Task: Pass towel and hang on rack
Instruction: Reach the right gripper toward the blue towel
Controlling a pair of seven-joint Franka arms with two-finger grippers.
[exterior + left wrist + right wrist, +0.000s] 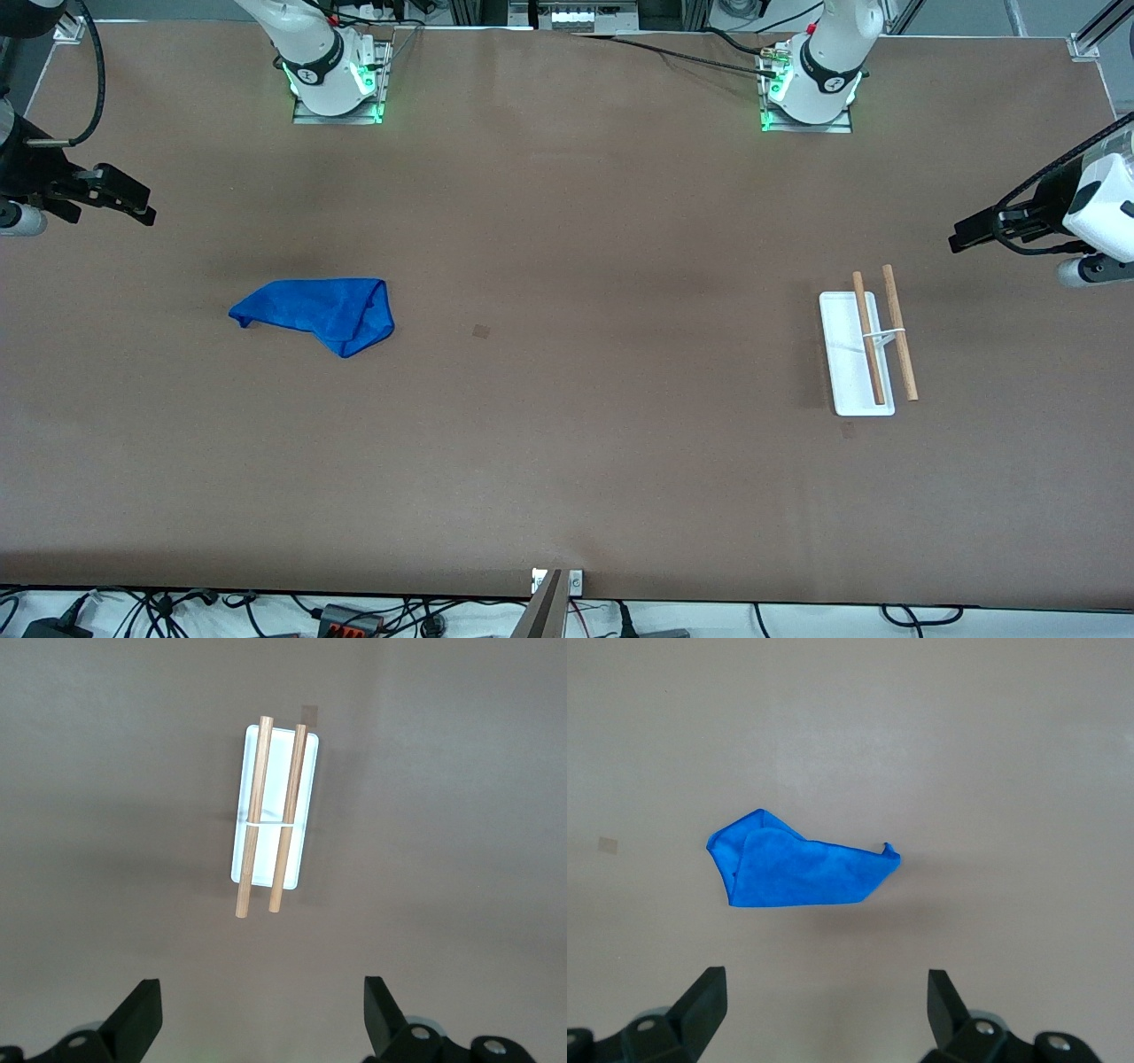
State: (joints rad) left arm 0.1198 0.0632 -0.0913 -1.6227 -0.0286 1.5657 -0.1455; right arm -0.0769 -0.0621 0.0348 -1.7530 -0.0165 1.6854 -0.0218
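The towel, a crumpled bright blue cloth, lies flat on the table toward the right arm's end; it also shows in the right wrist view. The rack has a white base and two wooden rods and stands toward the left arm's end; it also shows in the left wrist view. My right gripper is open and empty, up in the air at the table's end, apart from the towel. My left gripper is open and empty, up in the air at the other end, apart from the rack.
The brown table has a small dark mark near its middle. The arm bases stand along the edge farthest from the front camera. Cables lie off the table's edge nearest that camera.
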